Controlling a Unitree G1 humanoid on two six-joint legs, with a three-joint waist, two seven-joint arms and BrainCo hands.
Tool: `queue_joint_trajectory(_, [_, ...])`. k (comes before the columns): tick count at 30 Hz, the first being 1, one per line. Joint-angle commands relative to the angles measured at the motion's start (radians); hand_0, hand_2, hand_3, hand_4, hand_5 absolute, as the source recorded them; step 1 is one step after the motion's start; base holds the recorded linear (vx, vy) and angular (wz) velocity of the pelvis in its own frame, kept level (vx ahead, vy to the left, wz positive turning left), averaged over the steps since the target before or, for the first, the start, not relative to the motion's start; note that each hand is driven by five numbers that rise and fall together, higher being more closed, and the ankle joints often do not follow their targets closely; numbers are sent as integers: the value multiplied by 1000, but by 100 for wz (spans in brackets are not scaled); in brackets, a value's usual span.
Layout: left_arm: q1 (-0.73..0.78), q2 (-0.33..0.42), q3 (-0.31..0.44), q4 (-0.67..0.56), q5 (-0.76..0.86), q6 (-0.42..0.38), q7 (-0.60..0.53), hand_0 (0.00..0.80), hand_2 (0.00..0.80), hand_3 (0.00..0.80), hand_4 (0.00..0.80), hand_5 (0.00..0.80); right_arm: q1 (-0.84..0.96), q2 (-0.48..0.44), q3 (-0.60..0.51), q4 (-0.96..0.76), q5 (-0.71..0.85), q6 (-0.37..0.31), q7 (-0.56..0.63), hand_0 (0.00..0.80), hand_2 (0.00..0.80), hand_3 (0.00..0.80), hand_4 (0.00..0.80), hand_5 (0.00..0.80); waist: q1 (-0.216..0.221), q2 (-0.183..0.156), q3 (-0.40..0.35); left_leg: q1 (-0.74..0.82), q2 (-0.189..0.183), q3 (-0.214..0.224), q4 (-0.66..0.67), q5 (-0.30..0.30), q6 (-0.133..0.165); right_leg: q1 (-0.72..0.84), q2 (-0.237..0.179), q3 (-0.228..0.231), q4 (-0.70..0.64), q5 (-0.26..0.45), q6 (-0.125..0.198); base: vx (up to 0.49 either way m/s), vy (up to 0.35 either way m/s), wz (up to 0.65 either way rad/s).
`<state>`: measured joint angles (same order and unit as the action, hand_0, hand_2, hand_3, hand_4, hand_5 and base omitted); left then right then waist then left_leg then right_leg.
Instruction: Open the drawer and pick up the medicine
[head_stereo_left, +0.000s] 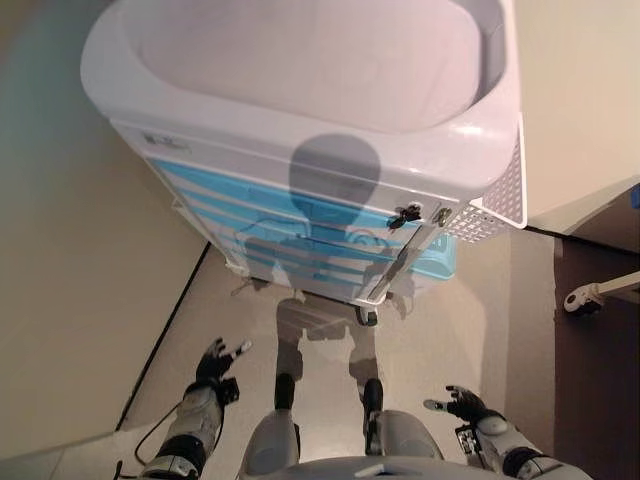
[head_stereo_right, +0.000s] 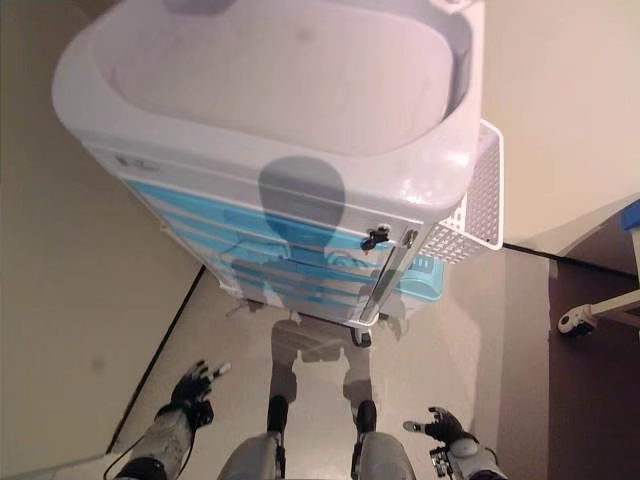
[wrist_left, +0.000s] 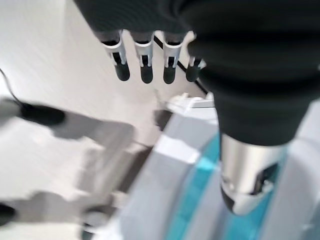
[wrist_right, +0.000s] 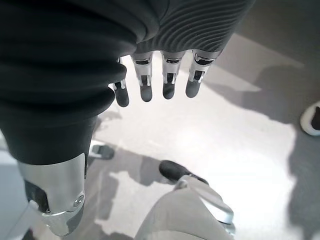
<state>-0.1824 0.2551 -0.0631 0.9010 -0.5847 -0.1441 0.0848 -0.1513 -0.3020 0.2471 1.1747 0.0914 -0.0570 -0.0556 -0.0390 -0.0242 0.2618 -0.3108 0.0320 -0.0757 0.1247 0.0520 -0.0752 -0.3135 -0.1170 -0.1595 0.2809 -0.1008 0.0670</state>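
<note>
We stand before a white cart (head_stereo_left: 300, 110) with blue drawers (head_stereo_left: 300, 215), all closed; no medicine shows. Our left hand (head_stereo_left: 216, 362) and right hand (head_stereo_left: 462, 403) hang low, fingers relaxed, holding nothing. The drawers lie ahead and above, handles running crosswise, both hands well apart from them.

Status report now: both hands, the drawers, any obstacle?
Left hand open, empty, low. Right hand open, empty, low. Cart drawers all shut, medicine unseen. Nothing in the way.
</note>
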Motion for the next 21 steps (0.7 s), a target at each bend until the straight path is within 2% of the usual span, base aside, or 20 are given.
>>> queue_joint_trajectory(1, [-33,3,-3,-101,-163,-47,-24,0,0,0,0,0,1,-19,23,-66,42,-18,-16,0,0,0,0,0,-16,-34,15,-79,-82,13,146,-99,69,-60,-25,9,35,25,18,-68,-3,22])
queue_joint_trajectory(2, [-33,3,-3,-101,-163,-47,-24,0,0,0,0,0,2,-19,23,-66,42,-18,-16,0,0,0,0,0,-16,-34,14,-81,-82,13,146,-99,69,-62,-25,9,36,25,18,-114,7,15])
queue_joint_trajectory(3, [-61,-8,3,-141,-259,-48,-50,0,0,0,0,0,-1,-27,19,-85,50,-18,-17,0,0,0,0,0,-23,-33,15,-118,-79,11,171,-105,68,-100,-24,14,60,20,17,-44,10,5])
queue_joint_trajectory(6, [-115,-22,11,-148,-346,-55,-66,0,0,0,0,0,-3,-34,21,-105,61,-21,-15,0,0,0,0,0,-34,-38,12,-167,-74,15,206,-113,68,-148,-19,26,82,17,13,-53,6,3])
queue_joint_trajectory(8, [-115,-22,11,-148,-346,-55,-66,0,0,0,0,0,-4,-34,21,-105,61,-21,-15,0,0,0,0,0,-34,-37,11,-168,-74,15,206,-113,68,-150,-19,26,82,17,13,-18,1,-1])
queue_joint_trajectory(12, [-205,-60,36,-185,-545,-51,-126,0,0,0,0,0,-6,-45,23,-114,74,-24,-8,0,0,0,0,0,-59,-50,-7,-247,-61,19,251,-129,63,-232,-1,49,94,24,12,-44,2,-6])
queue_joint_trajectory(21, [-337,-69,42,-197,-691,-57,-174,0,0,0,0,0,-2,-52,35,-87,71,-24,7,0,0,0,0,0,-89,-64,-41,-302,-47,29,245,-126,53,-296,11,67,66,53,20,-19,15,-15])
